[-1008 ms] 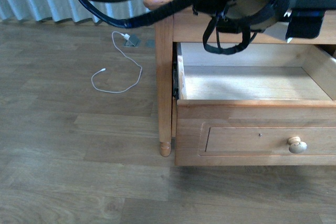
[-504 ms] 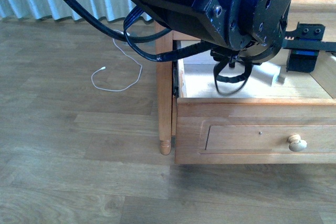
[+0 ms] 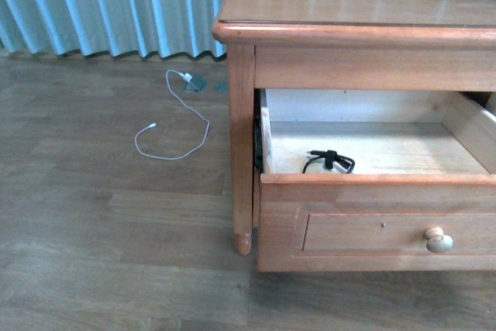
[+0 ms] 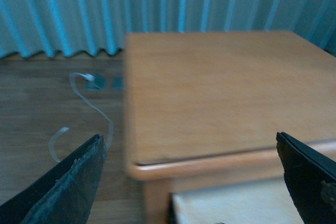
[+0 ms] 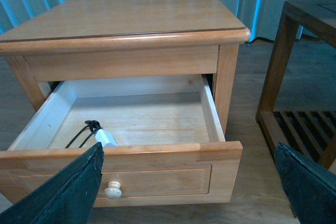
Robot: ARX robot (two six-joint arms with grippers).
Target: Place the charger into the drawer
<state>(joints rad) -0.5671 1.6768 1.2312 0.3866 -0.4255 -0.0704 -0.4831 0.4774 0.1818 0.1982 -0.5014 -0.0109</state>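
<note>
The drawer [image 3: 372, 226] of the light-wood nightstand stands pulled out, its knob [image 3: 439, 240] at the front. The charger [image 3: 328, 162] lies inside on the pale drawer floor near the front wall; only its black cable and strap show in the front view. In the right wrist view the charger [image 5: 105, 138] shows its white adapter with the black cable beside it, in the drawer [image 5: 173, 174]. My right gripper [image 5: 191, 184] is open and empty, in front of and above the drawer. My left gripper [image 4: 191, 182] is open and empty, high above the nightstand top [image 4: 220, 87].
A thin white cable [image 3: 174, 110] lies on the wood floor left of the nightstand, near the curtain. A second wooden table [image 5: 304, 66] with a slatted lower shelf stands on the other side of the nightstand. The nightstand leg [image 3: 242, 191] stands by the drawer's left side.
The arm that filled the front view over the drawer with the dangling black cable has left that view. The charger now lies in the drawer, let go.
</note>
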